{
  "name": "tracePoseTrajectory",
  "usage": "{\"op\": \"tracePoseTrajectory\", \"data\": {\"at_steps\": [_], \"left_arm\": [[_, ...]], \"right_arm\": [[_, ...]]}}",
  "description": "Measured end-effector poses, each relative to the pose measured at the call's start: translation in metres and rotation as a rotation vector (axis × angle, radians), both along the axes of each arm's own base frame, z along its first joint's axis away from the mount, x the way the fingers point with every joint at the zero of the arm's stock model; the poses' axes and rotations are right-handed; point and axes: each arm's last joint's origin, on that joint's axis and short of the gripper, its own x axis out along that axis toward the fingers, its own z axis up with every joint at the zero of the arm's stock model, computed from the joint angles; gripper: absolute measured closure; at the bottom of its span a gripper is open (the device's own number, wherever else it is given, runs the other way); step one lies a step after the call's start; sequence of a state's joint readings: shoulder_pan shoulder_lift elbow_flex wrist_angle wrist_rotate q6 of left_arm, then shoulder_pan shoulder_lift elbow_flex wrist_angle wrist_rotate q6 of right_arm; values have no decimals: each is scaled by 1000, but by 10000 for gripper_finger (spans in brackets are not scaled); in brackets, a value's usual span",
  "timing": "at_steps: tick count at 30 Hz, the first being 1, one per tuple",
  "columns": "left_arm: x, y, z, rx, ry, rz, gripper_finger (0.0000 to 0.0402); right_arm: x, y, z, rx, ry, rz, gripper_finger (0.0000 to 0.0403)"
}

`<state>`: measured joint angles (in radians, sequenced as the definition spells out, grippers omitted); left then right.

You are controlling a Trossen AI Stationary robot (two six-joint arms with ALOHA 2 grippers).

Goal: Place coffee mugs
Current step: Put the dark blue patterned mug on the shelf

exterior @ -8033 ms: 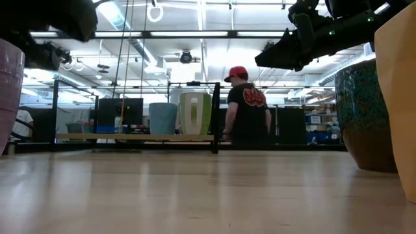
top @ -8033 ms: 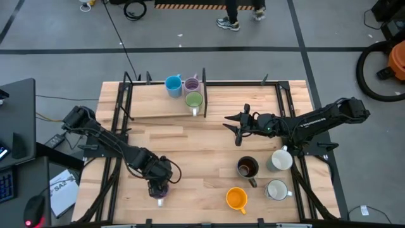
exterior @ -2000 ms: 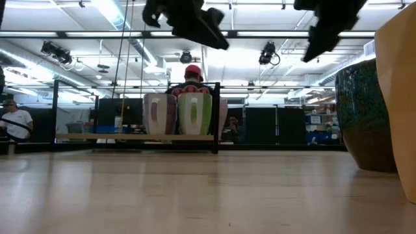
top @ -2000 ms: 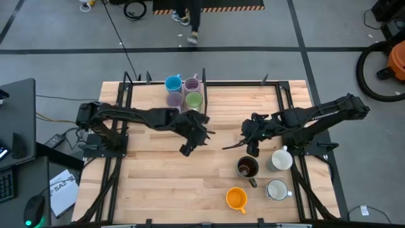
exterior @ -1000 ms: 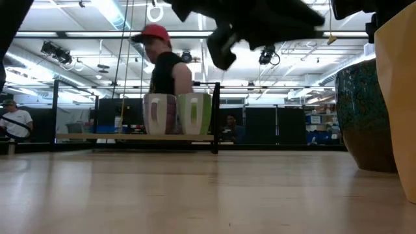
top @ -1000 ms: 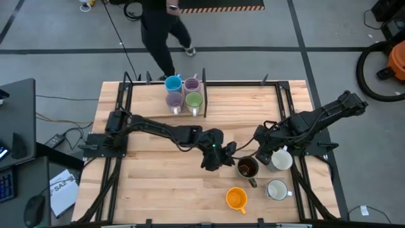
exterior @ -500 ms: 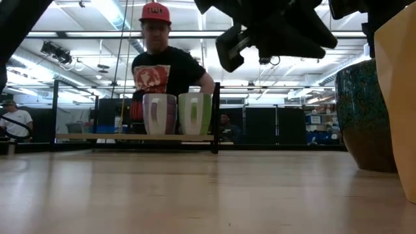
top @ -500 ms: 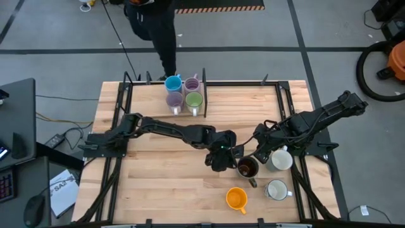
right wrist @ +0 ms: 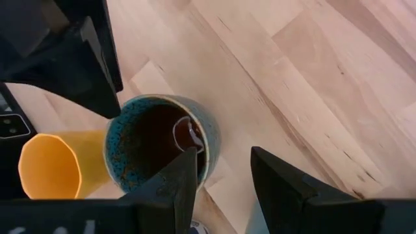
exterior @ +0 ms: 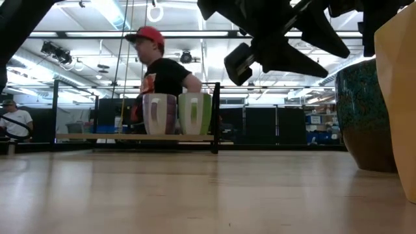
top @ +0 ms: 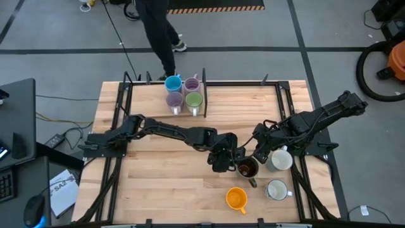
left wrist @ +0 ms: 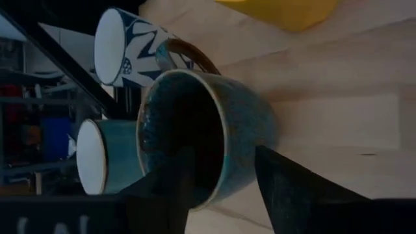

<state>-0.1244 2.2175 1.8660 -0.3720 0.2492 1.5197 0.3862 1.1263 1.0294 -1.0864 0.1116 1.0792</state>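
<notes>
Tabletop of pale wooden planks (top: 158, 183): holds the round dark brown glazed coffee mug (top: 247, 167), taken as reference, upright and not yet lifted. Left gripper (top: 229, 158): against the reference mug on the side away from the white mugs, fingers spread, one inside the rim and one outside the wall, not pinched. Right gripper (top: 259, 154): just above the reference mug on its other side, fingers likewise apart, holding nothing. Chief risk, as judged: both grippers crowd one mug, so either arm moving could knock the other or tip the mug. Second risk: a one-wall pinch may let the mug swing or slip when raised. Third risk: the round orange mug (top: 236, 199) and the two round white mugs (top: 280, 159) (top: 276, 189) stand near the reference mug and could be brushed on the way out. Placed group, well apart from the reference mug at the far rail: blue mug (top: 173, 84), two lilac mugs (top: 192, 84) (top: 174, 100), green mug (top: 193, 99). Obscured: the low view cuts off its near mugs; the rear lilac mug is half hidden.
</notes>
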Motion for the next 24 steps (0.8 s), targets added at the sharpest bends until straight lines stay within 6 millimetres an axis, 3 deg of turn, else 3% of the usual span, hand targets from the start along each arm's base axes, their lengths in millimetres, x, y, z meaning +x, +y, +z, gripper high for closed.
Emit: {"op": "tracePoseTrajectory", "data": {"at_steps": [5, 12, 24], "left_arm": [[3, 2, -3, -4, -15, -20, 226], [12, 6, -31, 23, 1, -16, 230], [13, 9, -39, 118, 10, 12, 240]], "right_arm": [[0, 0, 0, -2, -3, -1, 252], [1, 0, 0, -19, -19, -11, 252], [1, 0, 1, -20, -24, -2, 252]]}}
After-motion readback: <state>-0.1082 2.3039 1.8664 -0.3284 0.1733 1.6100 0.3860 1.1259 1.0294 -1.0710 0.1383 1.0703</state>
